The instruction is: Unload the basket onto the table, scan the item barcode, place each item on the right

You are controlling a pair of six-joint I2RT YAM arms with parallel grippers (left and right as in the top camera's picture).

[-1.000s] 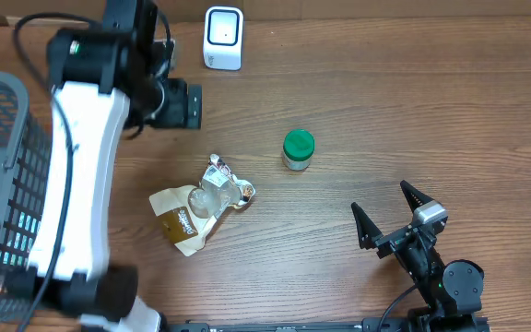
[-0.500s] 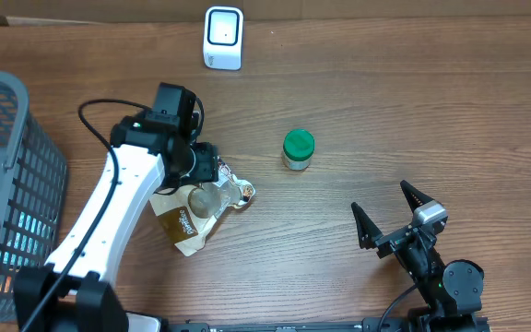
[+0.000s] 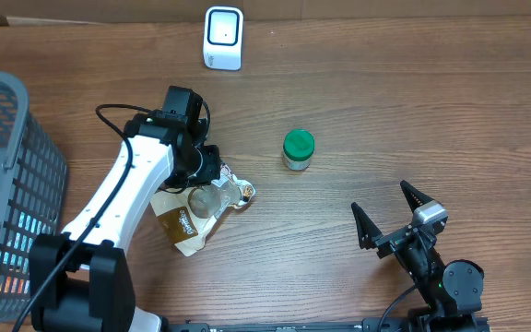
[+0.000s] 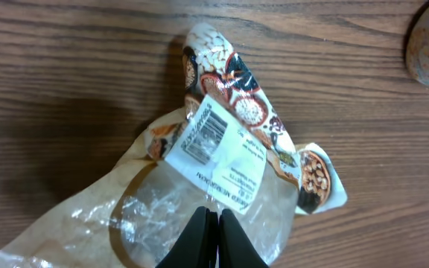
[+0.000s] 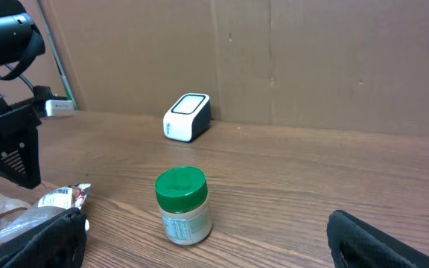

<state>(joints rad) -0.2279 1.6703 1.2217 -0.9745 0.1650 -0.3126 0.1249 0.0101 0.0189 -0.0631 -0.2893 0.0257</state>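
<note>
Snack bag is found crumpled mid-table, left of the green-lid jar. Prob light, floppy, slippery film, so it's best pinched at the printed edge w/ the barcode label left uncovered. Left gripper is shut above the clear film; none is caught. Right gripper is spread wide, empty.

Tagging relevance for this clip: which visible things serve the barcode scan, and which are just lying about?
In use: snack bag, its barcode label, scanner, left gripper shut above the bag.
Lying about: green-lidded jar, basket, open right gripper.
</note>
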